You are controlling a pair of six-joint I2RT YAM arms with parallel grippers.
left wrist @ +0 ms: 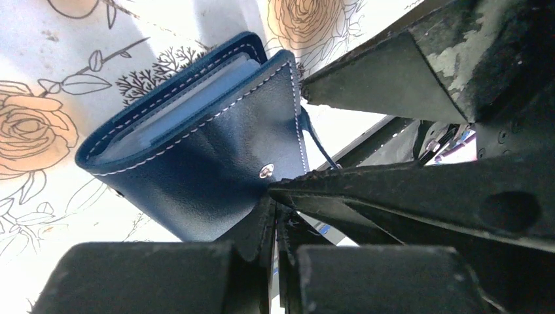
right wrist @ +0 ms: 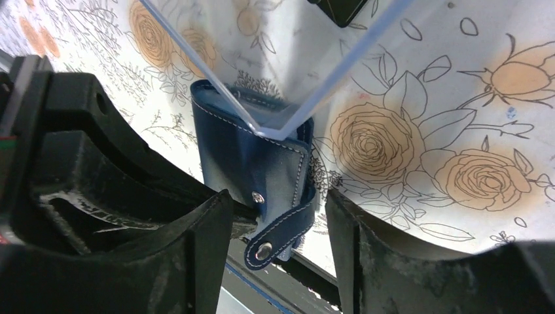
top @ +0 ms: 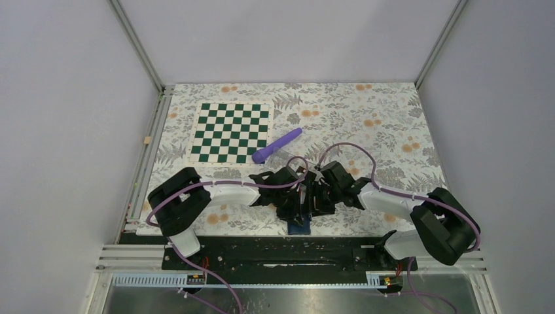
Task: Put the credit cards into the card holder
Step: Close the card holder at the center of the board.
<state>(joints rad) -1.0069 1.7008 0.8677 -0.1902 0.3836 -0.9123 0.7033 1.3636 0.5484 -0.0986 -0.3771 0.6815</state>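
Two arms meet low over the near middle of the floral bench (top: pixel 393 118), their wrists crowded together. Under them, at the near edge, a corner of the navy holder (top: pixel 301 226) shows. In the left wrist view the holder is partly folded, one cover lifted off the bench, with pale blue pockets visible inside the fold. The left gripper (left wrist: pixel 275 252) is closed on the lower edge of that cover, just below the metal snap stud, its jaws nearly together with the leather pinched between them. The right gripper (right wrist: pixel 276 212) is spread, one finger on each side of the holder's snap tab. The tab hangs loose and unfastened between the fingers; whether either finger presses it, I cannot tell. In that same view a corner of a clear tray (right wrist: pixel 307 91) overlaps the holder's upper edge; contact is unclear. Farther back on the bench lie a green-and-white chessboard mat (top: pixel 229 133) and, just to its right, a purple tube (top: pixel 278 145), well apart from both grippers.
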